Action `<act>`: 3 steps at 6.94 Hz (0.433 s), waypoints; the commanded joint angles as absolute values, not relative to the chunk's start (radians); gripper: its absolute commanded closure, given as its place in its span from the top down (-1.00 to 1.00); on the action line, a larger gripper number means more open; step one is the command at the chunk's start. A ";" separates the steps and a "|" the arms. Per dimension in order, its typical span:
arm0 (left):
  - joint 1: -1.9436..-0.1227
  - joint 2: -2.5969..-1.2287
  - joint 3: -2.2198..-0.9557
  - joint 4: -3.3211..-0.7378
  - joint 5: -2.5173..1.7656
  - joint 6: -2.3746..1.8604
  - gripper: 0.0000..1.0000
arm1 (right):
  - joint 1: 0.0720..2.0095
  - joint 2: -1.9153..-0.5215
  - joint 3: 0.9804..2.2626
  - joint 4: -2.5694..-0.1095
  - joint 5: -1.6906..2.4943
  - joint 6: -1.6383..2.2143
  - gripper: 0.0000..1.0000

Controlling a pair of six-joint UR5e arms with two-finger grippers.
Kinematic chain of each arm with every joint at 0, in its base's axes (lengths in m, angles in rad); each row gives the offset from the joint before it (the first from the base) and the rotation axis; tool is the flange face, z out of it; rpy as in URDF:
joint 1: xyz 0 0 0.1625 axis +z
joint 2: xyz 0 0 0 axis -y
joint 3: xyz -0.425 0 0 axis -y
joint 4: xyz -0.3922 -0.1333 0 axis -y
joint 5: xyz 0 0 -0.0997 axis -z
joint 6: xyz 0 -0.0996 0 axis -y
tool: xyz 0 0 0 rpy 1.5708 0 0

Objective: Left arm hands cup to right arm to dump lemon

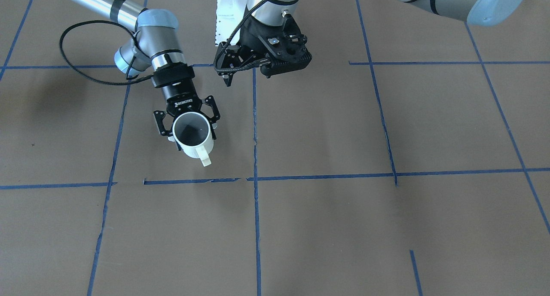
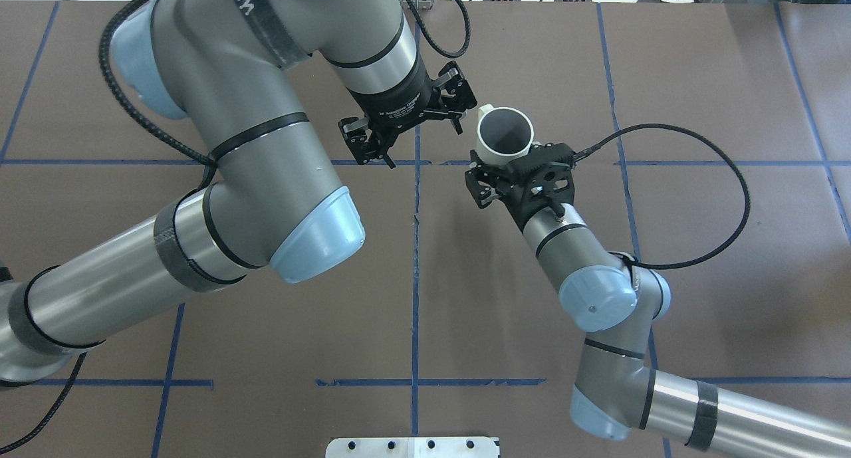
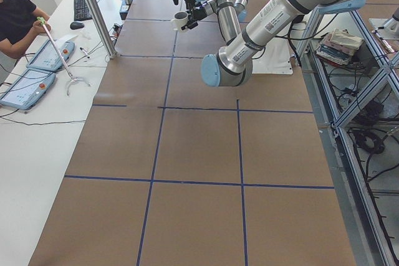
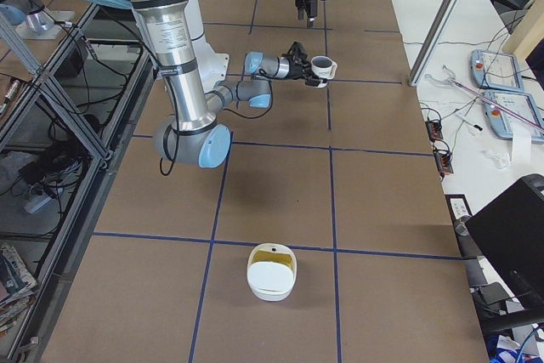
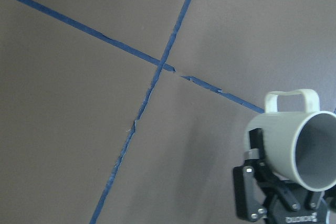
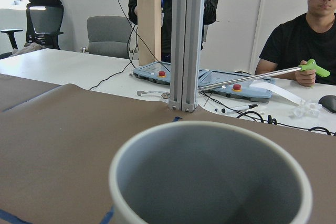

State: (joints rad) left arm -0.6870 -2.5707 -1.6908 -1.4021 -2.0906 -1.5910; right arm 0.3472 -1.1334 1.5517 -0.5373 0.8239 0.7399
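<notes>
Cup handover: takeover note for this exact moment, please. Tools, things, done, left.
Right tool: shut on the small off-white cup, which is upright, mouth up, above the brown papered table.
Left tool: open, empty, apart from the cup.
Lemon: not visible; the cup's grey inside looks empty in the front and overhead views.
White container with yellow inside sits toward the table's right end; contents unclear.
Done: cup pickup. Left: handover; confirm the lemon's whereabouts; dump if still pending.

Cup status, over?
Right claw shut on cup, upright, off the table. Left claw open, empty, clear of cup. No lemon seen inside. Bare table beneath.
</notes>
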 commanded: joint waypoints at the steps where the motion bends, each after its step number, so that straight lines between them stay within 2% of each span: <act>1: -0.655 -2.594 -1.617 -1.402 -2.089 -1.589 1.00 | 0.302 -1.097 1.551 -0.578 0.773 0.736 -0.54; 3: -0.637 -2.595 -1.599 -1.404 -2.063 -1.589 0.92 | 0.290 -1.065 1.554 -0.621 0.720 0.736 -0.53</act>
State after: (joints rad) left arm -0.6496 -2.5944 -1.6131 -1.4024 -2.0713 -1.5893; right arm 0.3001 -1.0815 1.5531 -0.6009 0.7543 0.7364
